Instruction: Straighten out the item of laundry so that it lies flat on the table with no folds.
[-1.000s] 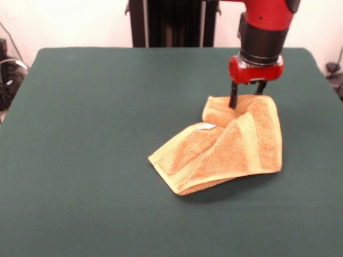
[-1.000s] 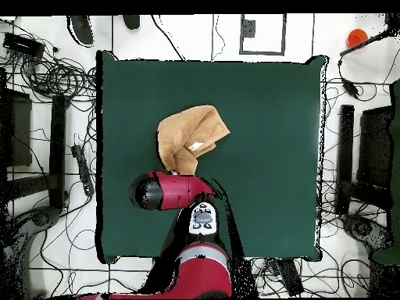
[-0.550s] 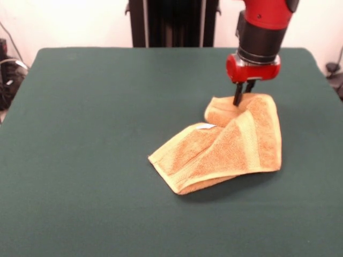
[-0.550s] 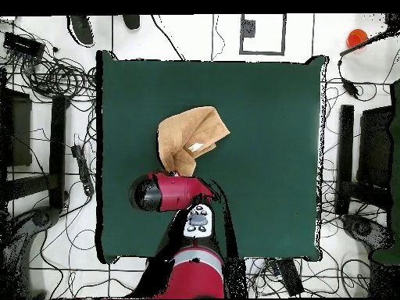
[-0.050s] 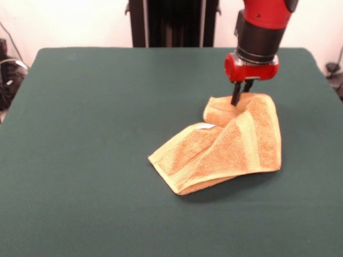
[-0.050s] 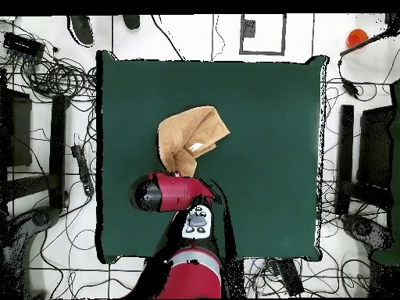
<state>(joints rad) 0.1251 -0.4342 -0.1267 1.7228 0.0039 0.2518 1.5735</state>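
A large rectangular table with a dark green felt-like top (image 5: 96,134) fills the front view. A red and black robot arm (image 5: 262,27) comes down over it from above. On the table, toward the right side in the front view, lies a small orange-tan terry-cloth towel with paler yellow border bands (image 5: 225,147). It is not flat: 1 broad layer is folded diagonally over another, and a second small fold bunches at its far end. A tiny white tag (image 5: 206,127) shows near the middle of the fold.

The black 2-fingered gripper (image 5: 240,97) stands at the towel's far bunched edge, fingers drawn close together and seemingly pinching the cloth there, tips touching the fabric. In the overhead view the arm hides the gripper.

To do this step well, the pinch probably needs only the top layer, lifted just enough to clear the table, then drawn away from the folded mass so the doubled part peels open rather than dragging the whole towel along.
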